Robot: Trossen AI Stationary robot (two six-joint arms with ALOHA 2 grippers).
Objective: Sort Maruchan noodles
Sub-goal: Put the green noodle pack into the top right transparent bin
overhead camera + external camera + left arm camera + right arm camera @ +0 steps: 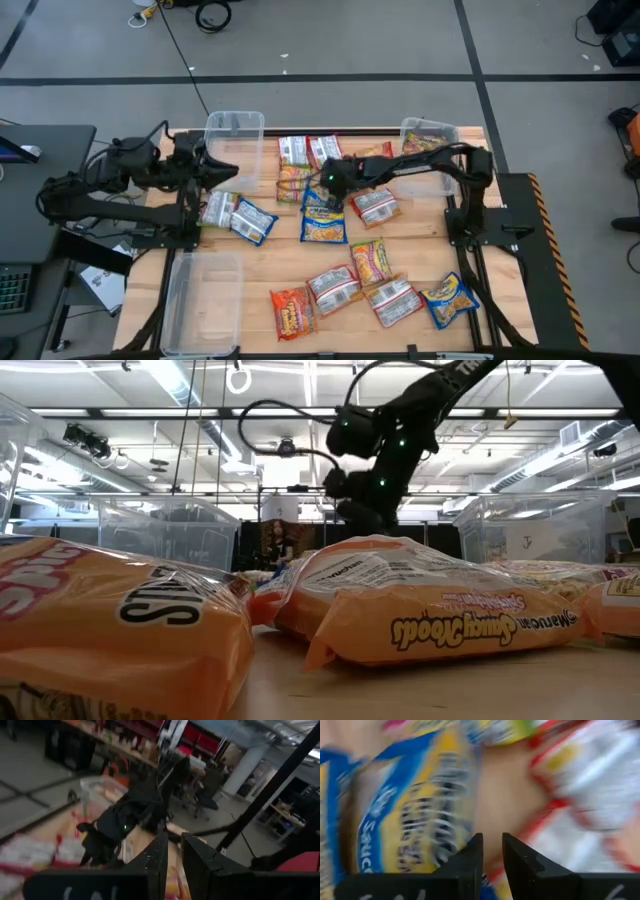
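Maruchan noodle packets lie flat and scattered over the wooden table (430, 245). My right gripper (322, 197) slants down over the middle cluster, just above a blue-and-yellow packet (322, 220) and beside a white-and-red one (376, 205). In its wrist view my right gripper (492, 845) shows a narrow gap with nothing in it, over bare table between the blue-and-yellow packet (415, 815) and the white-and-red packet (590, 795). My left gripper (228, 170) waits level at the left, its fingers (160, 865) close together and empty.
Clear bins stand at the far left (235, 140), near left (200, 300) and far right (430, 135); the far right one holds packets. More packets (252, 220) lie near the front edge (333, 287) and by the left arm. Orange packets (440, 615) fill the low view.
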